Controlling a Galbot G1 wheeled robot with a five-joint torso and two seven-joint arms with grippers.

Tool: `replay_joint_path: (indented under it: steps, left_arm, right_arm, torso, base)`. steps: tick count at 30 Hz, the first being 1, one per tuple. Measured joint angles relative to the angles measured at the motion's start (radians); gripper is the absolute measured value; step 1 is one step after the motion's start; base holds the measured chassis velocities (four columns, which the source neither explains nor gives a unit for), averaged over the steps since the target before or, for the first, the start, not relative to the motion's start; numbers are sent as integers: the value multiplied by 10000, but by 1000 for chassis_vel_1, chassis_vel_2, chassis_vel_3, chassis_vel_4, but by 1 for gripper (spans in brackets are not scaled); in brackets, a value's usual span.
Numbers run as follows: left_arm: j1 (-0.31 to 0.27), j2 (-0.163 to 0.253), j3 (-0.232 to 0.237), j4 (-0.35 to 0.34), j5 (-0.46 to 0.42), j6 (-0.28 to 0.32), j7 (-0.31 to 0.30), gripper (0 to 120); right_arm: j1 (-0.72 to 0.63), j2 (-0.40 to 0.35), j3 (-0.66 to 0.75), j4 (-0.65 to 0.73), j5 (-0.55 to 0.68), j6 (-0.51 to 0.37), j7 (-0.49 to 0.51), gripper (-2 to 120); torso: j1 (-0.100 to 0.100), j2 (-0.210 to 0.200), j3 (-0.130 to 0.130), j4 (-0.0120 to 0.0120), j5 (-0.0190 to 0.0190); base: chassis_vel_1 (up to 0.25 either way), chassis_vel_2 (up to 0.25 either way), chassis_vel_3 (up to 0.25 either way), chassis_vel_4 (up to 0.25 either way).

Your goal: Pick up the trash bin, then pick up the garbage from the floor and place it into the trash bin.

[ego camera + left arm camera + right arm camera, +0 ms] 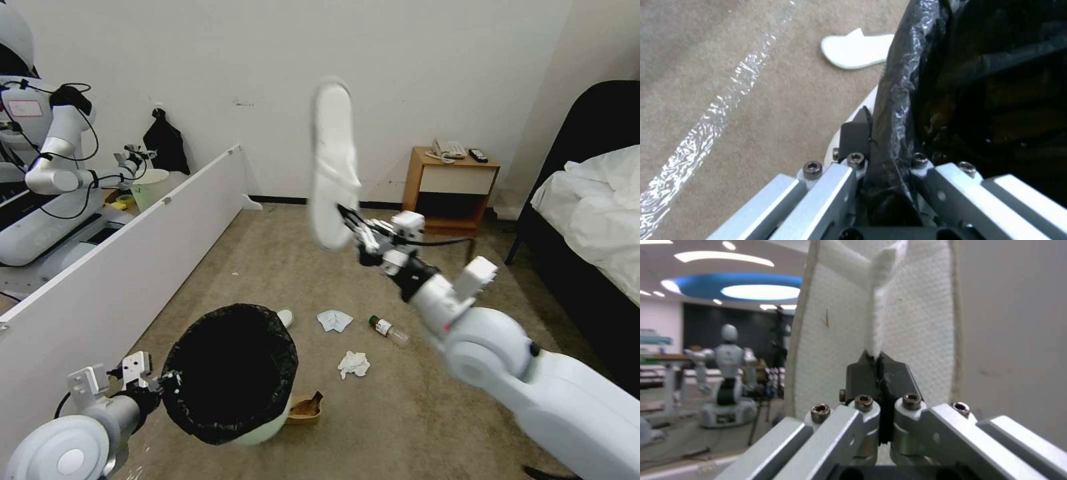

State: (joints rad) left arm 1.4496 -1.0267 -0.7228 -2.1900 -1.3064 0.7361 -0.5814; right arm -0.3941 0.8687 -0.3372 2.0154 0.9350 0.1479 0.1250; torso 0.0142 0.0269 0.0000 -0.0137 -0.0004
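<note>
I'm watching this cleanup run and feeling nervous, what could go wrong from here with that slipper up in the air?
1. The right gripper pinches the white slipper only by its thin strap, so it may swing or slip free.
2. The slipper looks long against the trash bin opening and might catch on the rim.
3. The left gripper holds the bin by one edge of rim and bag; a dropped slipper could tip it.

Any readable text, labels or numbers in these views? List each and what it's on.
No text can be read.
Small bottle on the carpet: white label, print too small to read.
Other robot at the far left: a pale label on its torso, too blurred to read.
White slipper in the right pincer: no print.
Trash bin on the left pincer: unmarked.
</note>
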Motion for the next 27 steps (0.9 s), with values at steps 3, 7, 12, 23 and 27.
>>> replay_joint_path:
  steps: [3,7,12,23,27]
  left_arm:
    - [53,28,0,-67,-33,-2,-21,1]
    - [101,85,31,-134,-90,-4,-39,1]
    - [87,178,100,-142,-183,-5,-46,1]
    - [-59,371,157,-164,-423,-9,-159,1]
    - [-102,411,135,-165,-478,-9,-173,1]
  right_arm:
    - [649,589,-745,-572,-177,283,-146,0]
    - [1141,1351,-1630,-1292,-530,702,-282,0]
    - [1241,1859,-2217,-1726,-860,946,-458,0]
    - [1093,2602,-3326,-2528,-1553,1202,-830,0]
    - [616,2426,-3698,-2959,-2074,1323,-1021,0]
  torso:
    - [0,-1,0,0,2]
    - [0,0,0,-2,2]
    - [0,0,0,-1,1]
    - [-1,0,0,-1,2]
    - [0,0,0,-1,4]
  base:
    - [0,0,0,0]
    - [0,0,0,0]
    - [0,0,0,0]
    - [0,0,0,0]
    - [0,0,0,0]
